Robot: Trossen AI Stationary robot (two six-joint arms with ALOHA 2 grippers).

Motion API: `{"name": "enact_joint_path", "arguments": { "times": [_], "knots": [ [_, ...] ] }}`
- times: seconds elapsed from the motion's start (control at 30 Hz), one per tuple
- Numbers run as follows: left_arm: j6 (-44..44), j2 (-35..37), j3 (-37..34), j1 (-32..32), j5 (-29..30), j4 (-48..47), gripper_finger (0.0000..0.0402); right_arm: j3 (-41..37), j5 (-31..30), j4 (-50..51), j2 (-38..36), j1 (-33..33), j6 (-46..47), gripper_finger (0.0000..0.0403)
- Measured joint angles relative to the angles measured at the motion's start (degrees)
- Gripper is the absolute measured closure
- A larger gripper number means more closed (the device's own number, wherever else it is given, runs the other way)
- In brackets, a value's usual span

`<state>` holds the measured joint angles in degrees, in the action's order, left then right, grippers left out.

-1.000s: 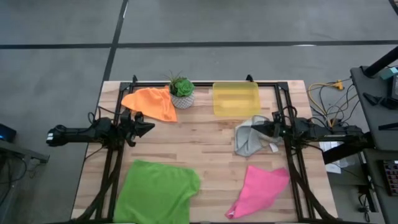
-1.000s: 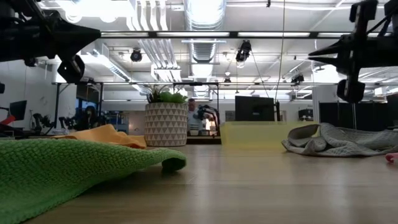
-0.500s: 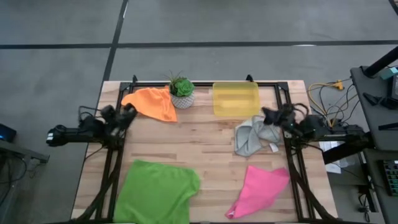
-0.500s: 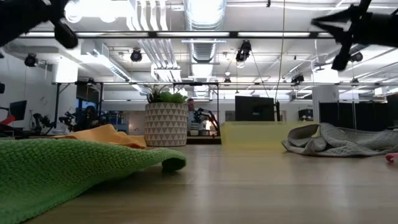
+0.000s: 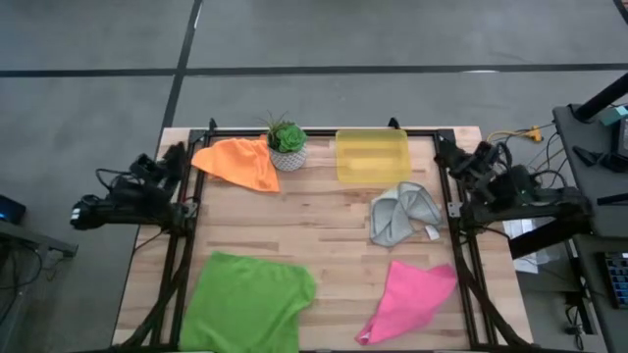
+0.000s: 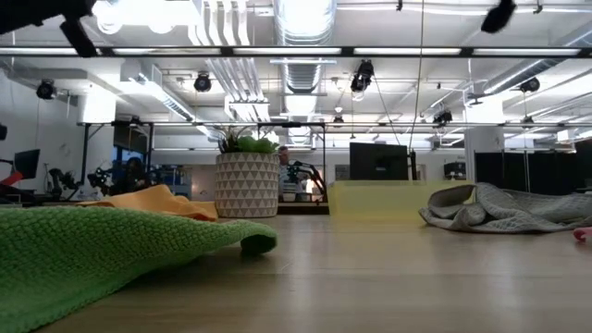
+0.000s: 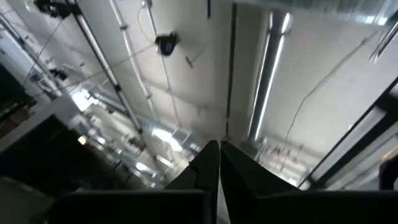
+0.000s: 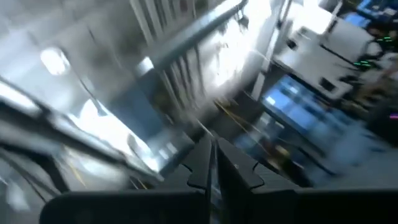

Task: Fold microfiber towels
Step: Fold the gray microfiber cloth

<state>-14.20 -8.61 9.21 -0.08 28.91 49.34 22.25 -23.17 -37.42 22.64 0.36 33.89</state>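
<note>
Wooden plank bench (image 5: 324, 235). Spiky plant in white patterned pot (image 5: 287, 147) at back. Orange towel (image 5: 240, 163) just left of pot, rumpled. Grey towel (image 5: 399, 213) crumpled, right of pot, nearer front. Green towel (image 5: 247, 300) nubby, front left. Pink towel (image 5: 410, 298) front right. See-through yellow bin (image 5: 372, 155) right of pot. Left jaws (image 5: 175, 157) pressed together, holding nothing, at left bench edge. Right jaws (image 5: 444, 149) same, right edge.

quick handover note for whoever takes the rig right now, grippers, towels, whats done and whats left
Left gripper: shut, empty, at the table's left edge.
Right gripper: shut, empty, at the right edge.
Orange towel: far left, beside the potted plant.
Grey towel: crumpled, near the yellow bin.
Green towel: near left, spread loosely.
Pink towel: near right.
Done: nothing neatly folded.
Left: all four towels.
</note>
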Motion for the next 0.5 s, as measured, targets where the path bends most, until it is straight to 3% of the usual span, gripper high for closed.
{"name": "enact_joint_path", "arguments": {
  "times": [0.13,0.3,0.4,0.5],
  "knots": [
    [0.4,-6.7,7.3,0.0,0.0,-9.3,0.0402,13.8,1.3,21.7,7.1,0.0,-8.6,0.0385],
    [3.0,-15.5,18.4,0.0,0.0,-24.0,0.0402,30.3,1.1,60.2,14.8,-0.4,-13.7,0.0385],
    [3.1,-19.9,23.5,0.0,0.0,-34.1,0.0402,37.2,2.1,79.4,20.1,-0.5,-14.7,0.0385],
    [3.2,-23.6,26.2,0.0,0.0,-37.7,0.0402,40.7,4.1,90.8,25.3,-0.5,-15.2,0.0385]
  ]
}}
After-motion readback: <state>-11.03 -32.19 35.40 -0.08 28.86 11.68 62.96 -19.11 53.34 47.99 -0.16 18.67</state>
